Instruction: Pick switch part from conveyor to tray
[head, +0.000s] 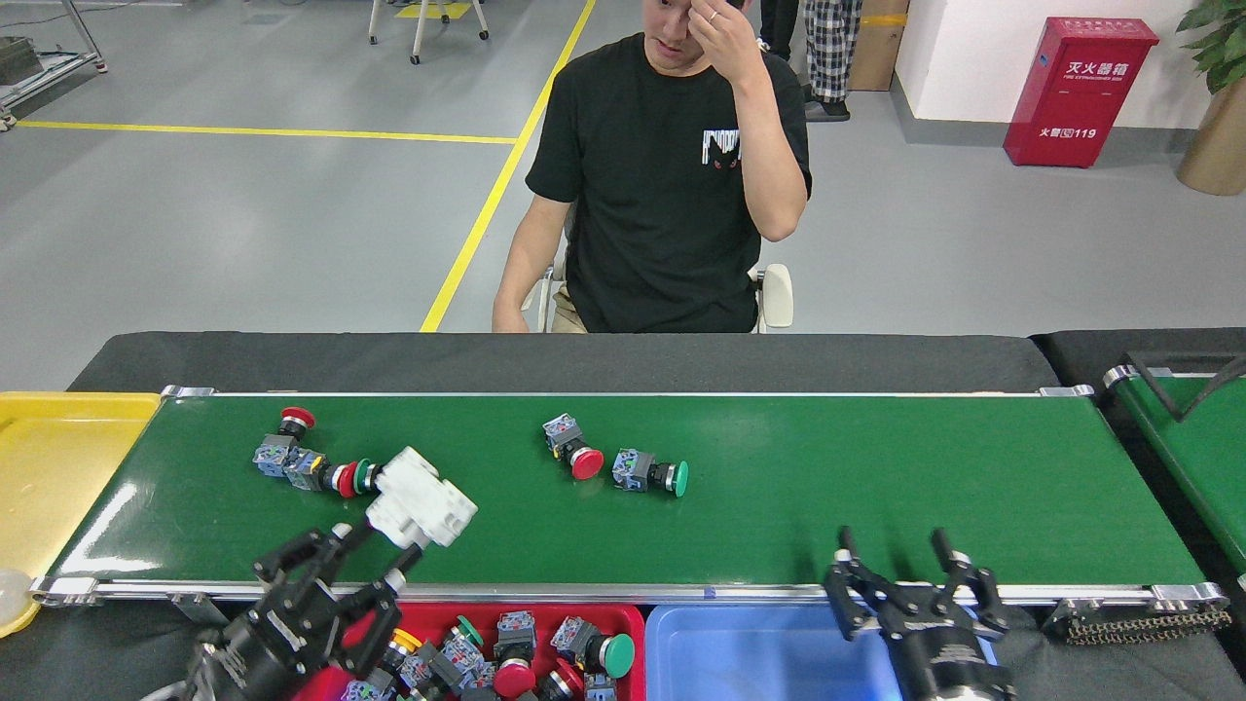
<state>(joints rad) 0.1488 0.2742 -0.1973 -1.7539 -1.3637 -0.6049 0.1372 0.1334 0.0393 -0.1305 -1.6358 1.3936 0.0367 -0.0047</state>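
Our left gripper [375, 560] rises from the lower left, its black fingers pinching a white blocky plastic switch part [421, 509] that is lifted over the near edge of the long glossy green conveyor [827, 467] with silver rails, just above the red plastic tray [631, 623] in front of us. That tray already carries a heap of push-button switches [516, 657] with red, green and yellow caps. Our right gripper [910, 565] stands at the lower right with its dark fingers spread wide apart and nothing between them, over the belt's near rail and the far edge of the blue plastic tray [759, 647]. On the belt to the left lies a touching cluster of small switches [307, 462] with red and green caps, one red-capped piece upright at its far end. Near the middle of the belt a red-capped switch [574, 448] lies just beside a green-capped switch [650, 474]. A yellow tray [58, 458] sits off the belt's left end, and a second green belt [1192, 438] shows partly at the right edge. Beyond the black-covered table [545, 360] a person in a black T-shirt [672, 185] sits with one hand raised to the head.
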